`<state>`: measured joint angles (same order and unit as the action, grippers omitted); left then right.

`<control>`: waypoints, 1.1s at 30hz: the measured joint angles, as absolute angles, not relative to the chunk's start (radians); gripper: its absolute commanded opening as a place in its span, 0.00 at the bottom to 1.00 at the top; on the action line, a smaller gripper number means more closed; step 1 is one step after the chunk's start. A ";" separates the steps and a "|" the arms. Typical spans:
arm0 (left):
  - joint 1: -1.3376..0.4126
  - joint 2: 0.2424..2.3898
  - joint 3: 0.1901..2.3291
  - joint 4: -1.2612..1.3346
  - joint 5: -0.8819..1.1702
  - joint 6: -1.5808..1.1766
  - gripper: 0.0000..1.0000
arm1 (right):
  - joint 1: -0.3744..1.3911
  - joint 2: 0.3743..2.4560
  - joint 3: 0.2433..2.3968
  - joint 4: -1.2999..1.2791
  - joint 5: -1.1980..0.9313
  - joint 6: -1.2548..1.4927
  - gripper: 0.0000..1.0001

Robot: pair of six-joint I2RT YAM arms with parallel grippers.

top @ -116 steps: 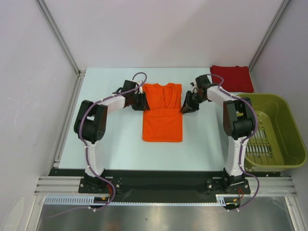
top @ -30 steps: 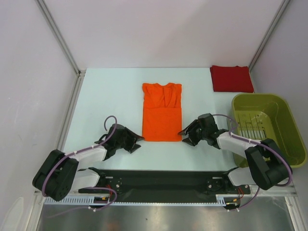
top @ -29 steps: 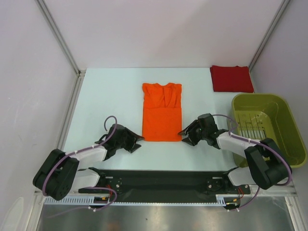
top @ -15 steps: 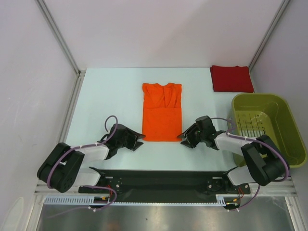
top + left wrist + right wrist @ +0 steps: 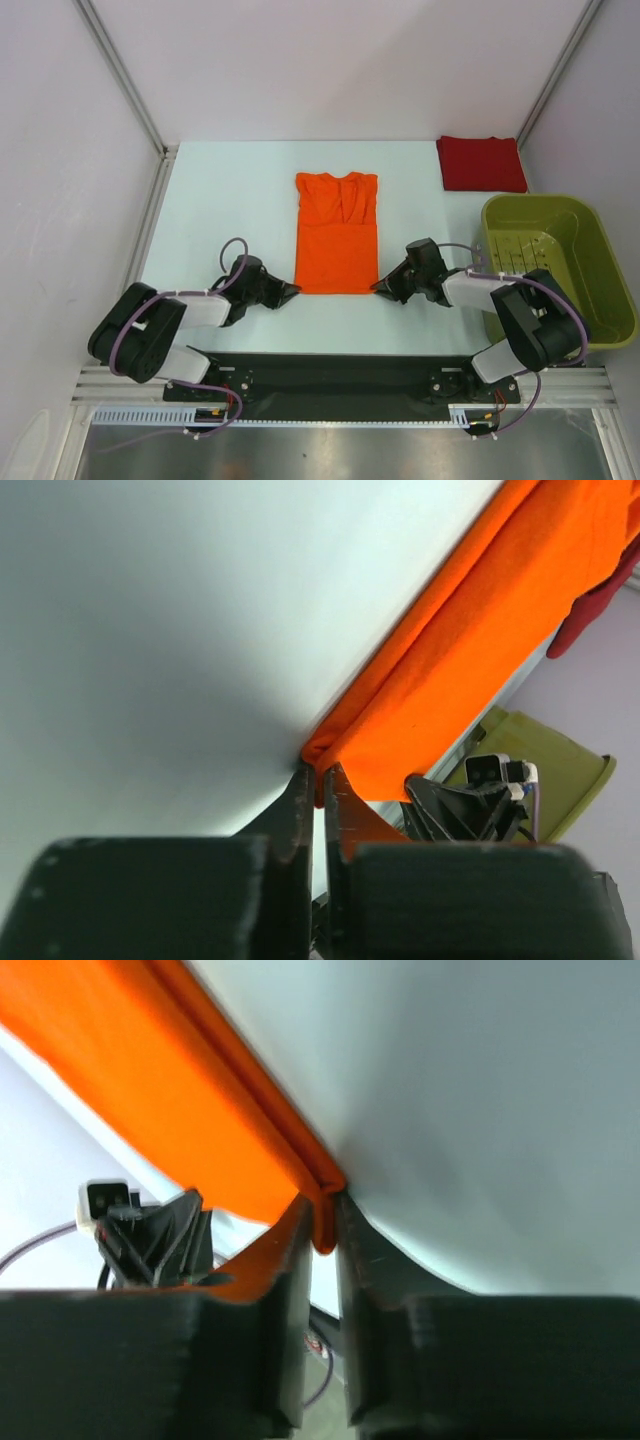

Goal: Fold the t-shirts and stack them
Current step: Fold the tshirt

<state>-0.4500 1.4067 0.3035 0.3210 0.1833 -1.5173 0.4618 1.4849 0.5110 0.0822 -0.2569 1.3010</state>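
Observation:
The orange t-shirt [image 5: 337, 232] lies flat mid-table, sleeves folded in, a long narrow rectangle. My left gripper [image 5: 292, 291] is low at its near left corner, shut on that corner of cloth [image 5: 322, 754]. My right gripper [image 5: 379, 288] is low at the near right corner, shut on that corner [image 5: 325, 1192]. In each wrist view the orange hem [image 5: 470, 640] [image 5: 150, 1080] runs away from the jaws and the other gripper shows beyond it. The dark red t-shirt [image 5: 481, 163] lies folded at the far right corner.
The olive-green basket [image 5: 595, 270] stands at the right edge, close beside my right arm. White walls enclose the table on the left, back and right. Bare table surface [image 5: 220, 200] shows left of the orange shirt.
Both grippers came from the shirt's shoulders down to its bottom corners and shut on them. The shirts have not moved.

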 measured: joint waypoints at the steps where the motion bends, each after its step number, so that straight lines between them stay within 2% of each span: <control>1: -0.448 1.408 0.303 0.326 0.186 -1.518 0.00 | 0.461 1.486 0.511 0.079 -0.252 1.295 0.10; 2: -0.447 1.409 0.303 0.329 0.188 -1.517 0.00 | 0.461 1.486 0.511 0.077 -0.252 1.288 0.05; 4: -0.446 1.410 0.300 0.335 0.190 -1.513 0.00 | 0.461 1.488 0.513 0.072 -0.256 1.267 0.00; 11: -0.445 1.319 0.217 0.353 0.196 -1.492 0.00 | 0.497 1.451 0.509 0.033 -0.280 1.173 0.00; 18: -0.485 1.030 0.094 0.205 0.187 -1.484 0.00 | 0.591 1.298 0.444 -0.036 -0.296 1.123 0.00; 25: -0.530 0.640 0.092 -0.124 0.159 -1.428 0.00 | 0.656 1.090 0.401 -0.156 -0.287 1.109 0.00; 28: -0.532 0.650 0.191 -0.231 0.134 -1.351 0.00 | 0.666 1.050 0.406 -0.192 -0.287 1.101 0.00; 33: -0.532 0.832 0.358 -0.265 0.106 -1.243 0.00 | 0.619 1.116 0.532 -0.305 -0.282 1.034 0.00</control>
<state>-0.5323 0.8322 0.3584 -0.2649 0.1059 -1.2427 0.6193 1.1156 0.5323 -0.3046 -0.2817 1.0344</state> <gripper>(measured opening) 0.016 0.025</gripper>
